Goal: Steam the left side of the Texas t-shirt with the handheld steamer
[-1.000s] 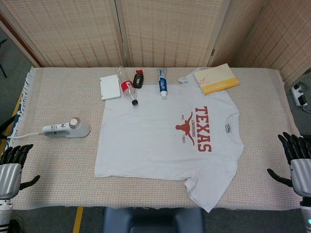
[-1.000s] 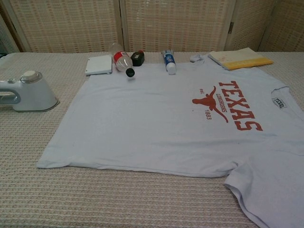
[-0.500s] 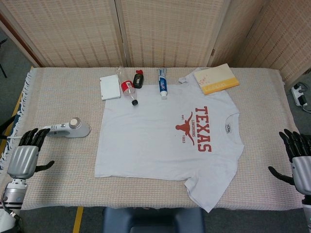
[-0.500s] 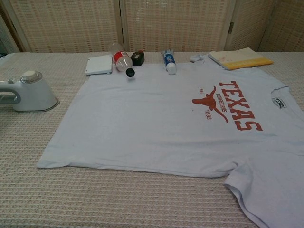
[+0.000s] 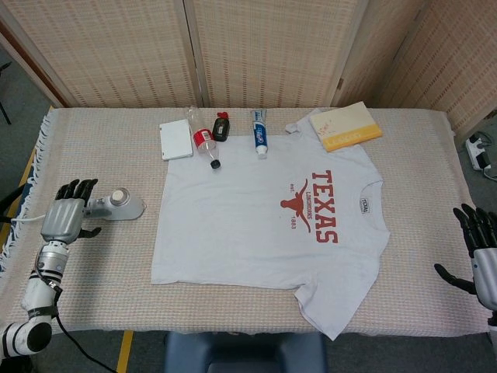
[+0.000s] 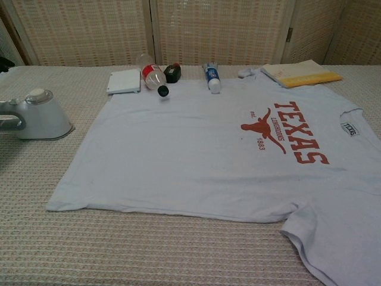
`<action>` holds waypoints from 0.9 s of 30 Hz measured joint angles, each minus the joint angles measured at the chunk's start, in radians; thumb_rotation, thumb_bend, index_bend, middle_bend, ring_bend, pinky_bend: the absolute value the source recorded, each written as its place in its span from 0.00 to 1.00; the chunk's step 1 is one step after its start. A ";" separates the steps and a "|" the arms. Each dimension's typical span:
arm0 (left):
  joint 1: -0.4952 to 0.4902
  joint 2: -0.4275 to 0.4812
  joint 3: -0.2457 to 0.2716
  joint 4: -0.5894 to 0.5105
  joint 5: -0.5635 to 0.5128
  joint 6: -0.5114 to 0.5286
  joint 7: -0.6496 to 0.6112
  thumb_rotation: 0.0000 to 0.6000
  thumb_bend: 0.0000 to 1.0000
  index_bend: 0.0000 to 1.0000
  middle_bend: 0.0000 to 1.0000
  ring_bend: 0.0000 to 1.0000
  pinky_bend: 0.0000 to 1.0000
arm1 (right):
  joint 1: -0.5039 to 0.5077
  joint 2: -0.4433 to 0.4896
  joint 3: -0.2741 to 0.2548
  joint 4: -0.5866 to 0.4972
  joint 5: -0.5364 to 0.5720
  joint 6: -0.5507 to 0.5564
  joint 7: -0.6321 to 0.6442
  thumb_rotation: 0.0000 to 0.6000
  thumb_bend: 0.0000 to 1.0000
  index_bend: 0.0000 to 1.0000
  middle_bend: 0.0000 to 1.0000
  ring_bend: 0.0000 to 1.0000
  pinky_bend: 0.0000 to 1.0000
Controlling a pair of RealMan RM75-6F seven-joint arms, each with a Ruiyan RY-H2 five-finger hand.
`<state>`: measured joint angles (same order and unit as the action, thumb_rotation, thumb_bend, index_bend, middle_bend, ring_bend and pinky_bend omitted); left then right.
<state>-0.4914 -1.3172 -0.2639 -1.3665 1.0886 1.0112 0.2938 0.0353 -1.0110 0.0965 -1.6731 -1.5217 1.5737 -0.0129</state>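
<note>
Left hand (image 5: 66, 214) at rear end of handheld steamer (image 5: 116, 205), contact unclear, fingers spread, gripping nothing. Steamer lying on table cloth (image 5: 93, 264), left of Texas t-shirt (image 5: 233, 225), apart from it. T-shirt lying flat at centre. Right hand (image 5: 483, 256) waiting at right table edge, fingers apart, holding nothing.

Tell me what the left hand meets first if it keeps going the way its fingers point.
Probably the woven screen behind the table: the left hand is right at the steamer's handle end, though contact is unclear, and its fingers point past it.
</note>
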 measured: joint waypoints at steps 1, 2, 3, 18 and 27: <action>-0.014 -0.019 -0.003 0.036 -0.016 -0.016 0.002 1.00 0.26 0.18 0.21 0.13 0.17 | 0.002 0.000 0.000 -0.001 0.000 -0.003 -0.002 1.00 0.10 0.00 0.05 0.00 0.05; -0.024 -0.033 -0.004 0.062 -0.026 -0.028 0.002 1.00 0.26 0.19 0.22 0.14 0.18 | 0.004 0.000 0.000 -0.002 0.000 -0.006 -0.005 1.00 0.10 0.00 0.05 0.00 0.05; -0.033 -0.046 -0.005 0.088 -0.037 -0.041 0.003 1.00 0.26 0.19 0.22 0.14 0.18 | 0.005 0.000 0.000 -0.003 -0.001 -0.006 -0.007 1.00 0.10 0.00 0.05 0.00 0.05; -0.116 -0.190 0.003 0.375 -0.100 -0.137 -0.031 1.00 0.34 0.30 0.34 0.24 0.22 | 0.006 -0.001 0.001 -0.021 0.007 -0.012 -0.031 1.00 0.10 0.00 0.05 0.00 0.05; -0.130 -0.234 0.013 0.474 -0.095 -0.166 -0.073 1.00 0.37 0.43 0.44 0.31 0.28 | 0.011 -0.006 0.001 -0.026 0.015 -0.023 -0.040 1.00 0.10 0.00 0.05 0.00 0.05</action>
<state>-0.6217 -1.5514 -0.2507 -0.8926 0.9935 0.8456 0.2208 0.0461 -1.0174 0.0978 -1.6994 -1.5064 1.5508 -0.0525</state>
